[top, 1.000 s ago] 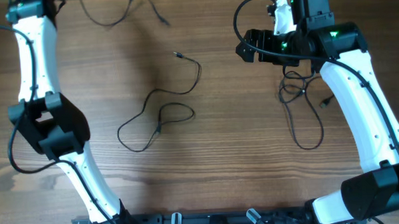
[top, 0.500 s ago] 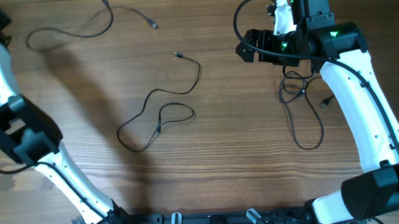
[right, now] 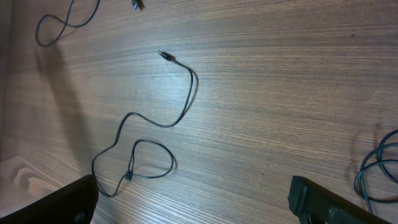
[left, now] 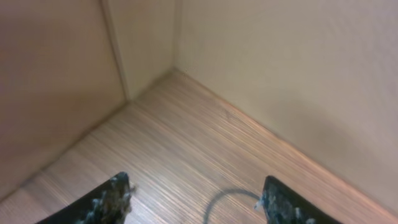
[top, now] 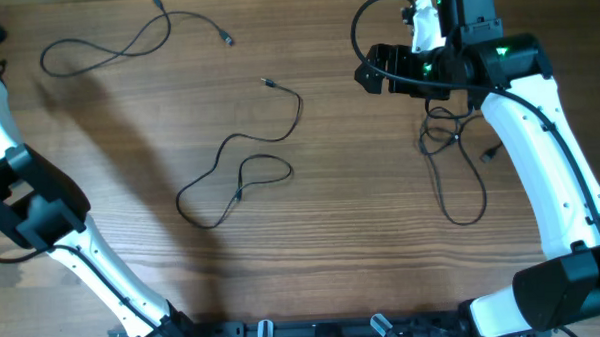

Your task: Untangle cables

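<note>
Cables: thin dark cords, loosely looped, with small silvery plug ends.

Table: wood-grain surface, smooth, low sheen. Cables: thin, dark, matt sheath; plug of silvery metal. Arm shells: glossy white plastic; joints matt black. Walls: smooth, matt beige.
</note>
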Tool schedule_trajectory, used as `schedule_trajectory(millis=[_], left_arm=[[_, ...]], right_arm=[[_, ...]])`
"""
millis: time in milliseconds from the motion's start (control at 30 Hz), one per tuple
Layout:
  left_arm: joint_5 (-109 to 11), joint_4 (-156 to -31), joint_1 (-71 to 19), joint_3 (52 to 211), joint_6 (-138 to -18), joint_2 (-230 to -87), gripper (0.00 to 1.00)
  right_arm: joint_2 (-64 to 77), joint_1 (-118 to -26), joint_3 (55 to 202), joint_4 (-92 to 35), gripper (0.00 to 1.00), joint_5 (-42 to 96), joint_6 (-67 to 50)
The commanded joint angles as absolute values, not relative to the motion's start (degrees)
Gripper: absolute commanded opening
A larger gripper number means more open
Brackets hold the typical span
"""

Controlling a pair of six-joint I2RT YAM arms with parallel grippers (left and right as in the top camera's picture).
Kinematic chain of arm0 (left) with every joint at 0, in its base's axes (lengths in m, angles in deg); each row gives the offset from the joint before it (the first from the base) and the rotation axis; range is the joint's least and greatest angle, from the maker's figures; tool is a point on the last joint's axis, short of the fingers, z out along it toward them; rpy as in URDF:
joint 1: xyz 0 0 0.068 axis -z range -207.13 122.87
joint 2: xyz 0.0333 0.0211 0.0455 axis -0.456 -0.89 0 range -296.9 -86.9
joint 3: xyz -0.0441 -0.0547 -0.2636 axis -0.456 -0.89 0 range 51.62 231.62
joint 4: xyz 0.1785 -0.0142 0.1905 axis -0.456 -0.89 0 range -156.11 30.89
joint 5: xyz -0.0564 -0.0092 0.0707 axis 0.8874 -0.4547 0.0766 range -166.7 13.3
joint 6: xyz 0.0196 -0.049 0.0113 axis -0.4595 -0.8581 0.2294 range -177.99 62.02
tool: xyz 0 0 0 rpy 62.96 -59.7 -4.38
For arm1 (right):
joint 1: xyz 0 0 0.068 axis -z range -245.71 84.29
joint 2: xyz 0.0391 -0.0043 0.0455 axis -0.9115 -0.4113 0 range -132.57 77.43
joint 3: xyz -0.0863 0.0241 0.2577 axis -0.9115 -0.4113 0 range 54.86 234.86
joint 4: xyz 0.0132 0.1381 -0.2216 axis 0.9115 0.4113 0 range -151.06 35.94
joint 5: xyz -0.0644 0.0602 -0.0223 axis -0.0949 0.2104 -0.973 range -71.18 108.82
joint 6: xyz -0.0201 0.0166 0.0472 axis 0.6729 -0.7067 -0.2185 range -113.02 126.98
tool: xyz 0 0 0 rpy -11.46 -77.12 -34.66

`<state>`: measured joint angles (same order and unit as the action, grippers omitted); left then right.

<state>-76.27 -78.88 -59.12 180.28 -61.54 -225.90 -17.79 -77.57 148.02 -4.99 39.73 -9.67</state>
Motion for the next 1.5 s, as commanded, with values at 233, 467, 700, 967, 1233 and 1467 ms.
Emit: schedule_trajectory(millis=[233, 467, 700, 967, 1233, 1467], left_arm=[[-77.6, -84.1, -55.9, 181.0, -61.1, -234.1, 0.72], [-78.5, -85.0, -55.7, 181.0, -60.9, -237.4, 0.60], [-79.2, -85.6, -55.8, 181.0, -59.7, -240.0, 0.61], [-79.4, -85.6, -56.2, 181.0, -56.8, -241.3, 0.35], [-79.4, -85.1, -56.6, 181.0, -53.7, -243.7, 0.04], [-82.8, -79.5, -58.6, 184.1, -53.7, -239.3, 0.04]], right_arm=[[-18.1, -77.7, 148.1, -5.1, 1.00, 39.3, -10.0], [-18.1, -77.7, 148.1, -5.1, 1.00, 39.3, -10.0], [-18.1, -77.7, 148.1, -5.1, 1.00, 39.3, -10.0], [-18.1, -77.7, 148.1, -5.1, 1.00, 39.3, -10.0], [-18.1, -77.7, 148.1, -5.1, 1.00, 39.3, -10.0], [-18.1, -77.7, 148.1, -5.1, 1.00, 39.3, -10.0]])
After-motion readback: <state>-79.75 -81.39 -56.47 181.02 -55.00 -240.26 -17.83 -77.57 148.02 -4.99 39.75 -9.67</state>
